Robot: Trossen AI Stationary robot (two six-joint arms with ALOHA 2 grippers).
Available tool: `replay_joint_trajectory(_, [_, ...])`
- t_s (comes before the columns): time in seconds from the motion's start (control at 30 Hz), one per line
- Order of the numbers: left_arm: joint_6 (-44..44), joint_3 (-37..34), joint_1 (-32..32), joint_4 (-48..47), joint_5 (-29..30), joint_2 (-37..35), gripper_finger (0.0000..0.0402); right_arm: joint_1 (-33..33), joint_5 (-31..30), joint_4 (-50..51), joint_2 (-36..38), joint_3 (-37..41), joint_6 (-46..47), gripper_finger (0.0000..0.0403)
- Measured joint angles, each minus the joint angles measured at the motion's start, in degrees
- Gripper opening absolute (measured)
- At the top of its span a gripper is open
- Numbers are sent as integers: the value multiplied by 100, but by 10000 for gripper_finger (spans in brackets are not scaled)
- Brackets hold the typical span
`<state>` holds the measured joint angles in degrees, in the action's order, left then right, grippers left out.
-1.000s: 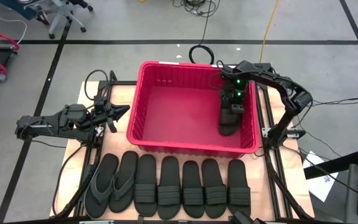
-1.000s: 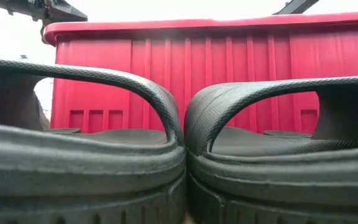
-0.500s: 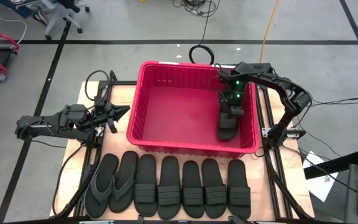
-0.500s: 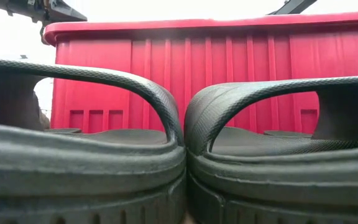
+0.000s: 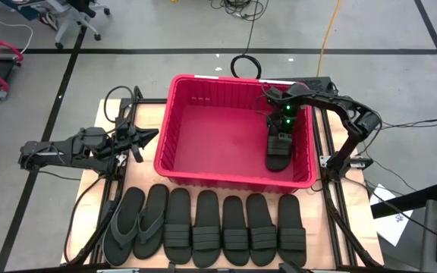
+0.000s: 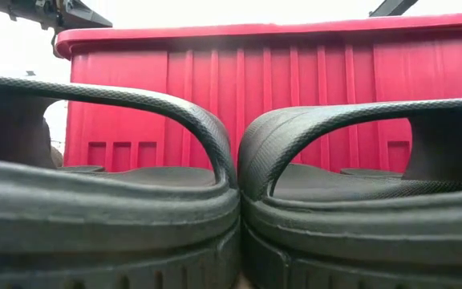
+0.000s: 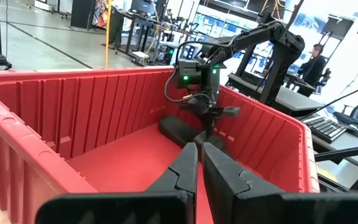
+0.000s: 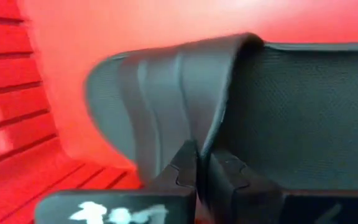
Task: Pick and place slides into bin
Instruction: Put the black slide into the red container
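The red bin stands at the table's middle. Inside it, near its right wall, my right gripper is shut on a black slide with a wide ribbed strap; the left wrist view shows that slide low over the bin's floor. Several more slides lie side by side, soles down, on the table in front of the bin, the two leftmost with thin thong straps. My left gripper waits shut and level, just outside the bin's left wall. My right gripper pinches the slide's wide strap at its edge between its two fingers. The fingers come from above, slanting steeply down. The slide hangs tilted below them, its lower end down at the bin's floor; whether it touches there I cannot tell.
The bin's red floor lies bare to the left of the held slide. In the low view two slides fill the foreground before the bin's near wall. Cables lie on the floor beyond the table.
My right gripper has gone down into the bin with the slide and turned a little at the wrist, staying shut. The slide now sits lower, near the bin's floor by the right wall.
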<state>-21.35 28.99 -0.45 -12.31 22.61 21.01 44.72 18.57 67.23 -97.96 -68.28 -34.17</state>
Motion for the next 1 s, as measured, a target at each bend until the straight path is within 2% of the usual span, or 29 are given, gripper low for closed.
replay_joint_trajectory(0.27, [-105,0,-1,3,-2,-1,21,42,-428,-381,12,348,80,4])
replay_joint_trajectory(0.73, [-146,0,-2,3,-4,-1,21,257,-497,-296,-1,418,239,6])
replay_joint_trajectory(0.83, [-146,0,-1,4,-4,1,21,255,-483,-365,-1,423,204,20])
replay_joint_trajectory(1.0, [-145,0,0,3,-4,-1,21,257,-471,-373,-12,429,207,67])
